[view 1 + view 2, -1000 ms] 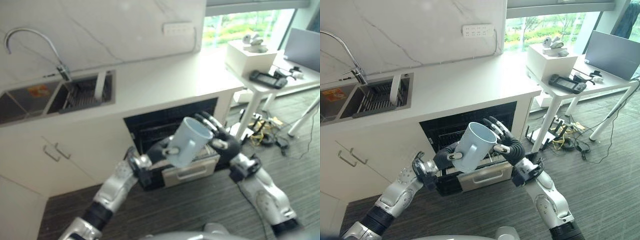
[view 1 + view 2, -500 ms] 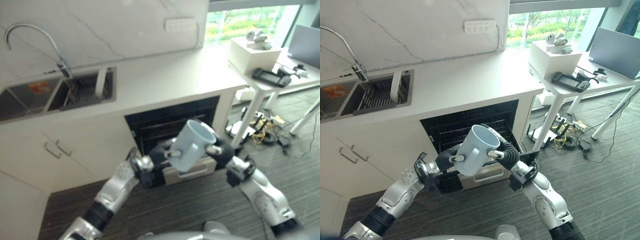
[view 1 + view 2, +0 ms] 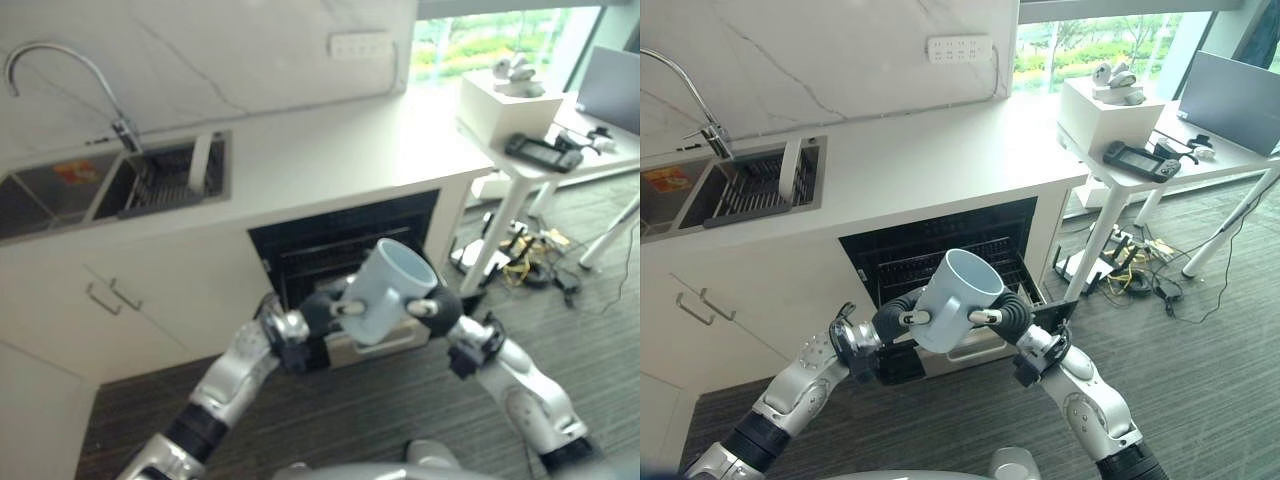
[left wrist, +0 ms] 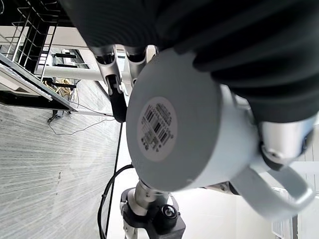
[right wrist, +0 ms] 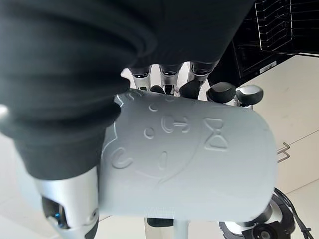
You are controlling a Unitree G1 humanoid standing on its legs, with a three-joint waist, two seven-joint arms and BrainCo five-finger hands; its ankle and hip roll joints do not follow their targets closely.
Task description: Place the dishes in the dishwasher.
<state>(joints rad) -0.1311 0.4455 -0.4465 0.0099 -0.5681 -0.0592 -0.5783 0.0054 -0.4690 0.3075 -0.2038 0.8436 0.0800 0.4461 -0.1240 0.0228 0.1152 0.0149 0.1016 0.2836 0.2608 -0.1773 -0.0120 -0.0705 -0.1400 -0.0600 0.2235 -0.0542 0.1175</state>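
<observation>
Right eye view: left hand clasps pale-blue mug, right hand still open around it.

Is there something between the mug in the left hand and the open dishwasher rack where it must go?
Nothing visible. The mug is held in the left hand, in front of and above the open dishwasher. Its rack looks free of dishes.

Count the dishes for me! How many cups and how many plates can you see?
Cups: 1, the pale blue mug held in the left hand.
Plates: 1, the white plate standing in the sink rack.
Total: 2
</observation>
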